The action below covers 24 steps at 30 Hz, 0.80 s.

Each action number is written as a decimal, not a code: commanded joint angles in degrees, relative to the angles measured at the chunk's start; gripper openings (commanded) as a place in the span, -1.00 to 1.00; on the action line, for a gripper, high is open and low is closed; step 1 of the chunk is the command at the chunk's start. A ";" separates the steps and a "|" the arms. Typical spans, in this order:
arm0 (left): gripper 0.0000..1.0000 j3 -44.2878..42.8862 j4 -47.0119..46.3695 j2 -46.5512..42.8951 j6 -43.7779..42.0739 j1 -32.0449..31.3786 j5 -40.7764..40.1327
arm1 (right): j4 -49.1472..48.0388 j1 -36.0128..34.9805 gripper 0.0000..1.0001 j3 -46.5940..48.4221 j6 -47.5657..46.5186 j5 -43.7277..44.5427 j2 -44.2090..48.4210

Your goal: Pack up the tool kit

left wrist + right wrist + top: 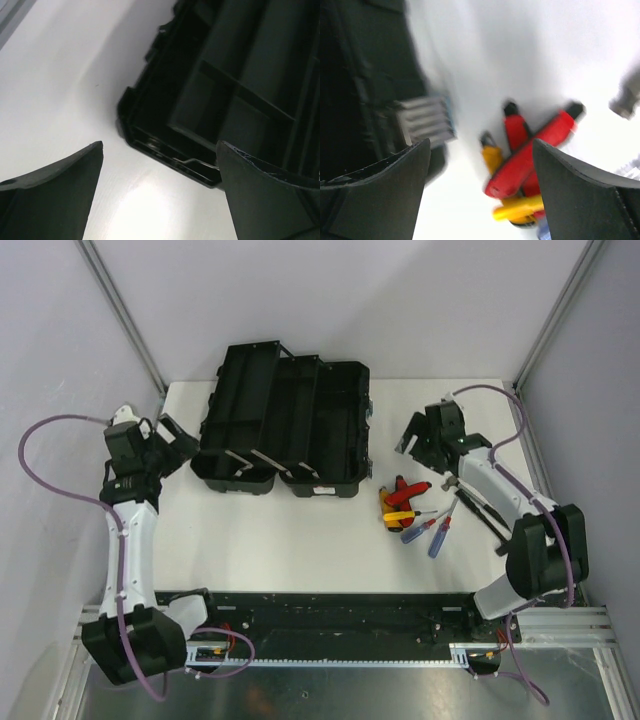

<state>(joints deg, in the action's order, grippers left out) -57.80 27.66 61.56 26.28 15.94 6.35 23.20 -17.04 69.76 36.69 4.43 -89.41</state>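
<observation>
While both arms reached over the white table (300, 540), the black toolbox (285, 420) stood open at the back centre, its tiered trays spread apart and bare inside. A small pale label on its near wall was too small to read, and no other writing could be made out.

The left gripper (172, 443) (160, 145) hung just beside the toolbox's left end, jaws spread wide with nothing between them. The right gripper (416, 443) (480, 142) hung near the toolbox's right end, beside a ribbed latch (425, 120). Its jaws were also wide apart and held nothing.

A loose, crossed heap of red and yellow tools and blue screwdrivers (415, 510) (530, 160) lay on the table right of the toolbox, outside it. A grey metal tool (452, 483) lay next to them, partly hidden by the right arm. The right wrist view was blurred. Purple cables looped from both arms.
</observation>
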 commanded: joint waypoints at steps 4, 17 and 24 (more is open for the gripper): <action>0.95 -6.52 -1.21 -3.77 -5.41 -5.86 9.88 | 12.19 -0.44 0.97 -9.69 7.56 12.55 9.15; 0.94 -5.41 -1.13 -4.09 -7.17 -10.69 10.80 | 7.72 -3.16 0.89 -11.85 15.58 12.01 3.38; 0.93 -5.40 -1.16 -3.92 -7.60 -11.51 9.56 | 9.56 -6.43 0.77 -8.65 25.61 16.64 -4.09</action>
<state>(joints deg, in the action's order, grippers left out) -62.85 27.27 58.17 20.43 5.13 16.25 32.36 -23.09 58.48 54.87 15.94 -92.07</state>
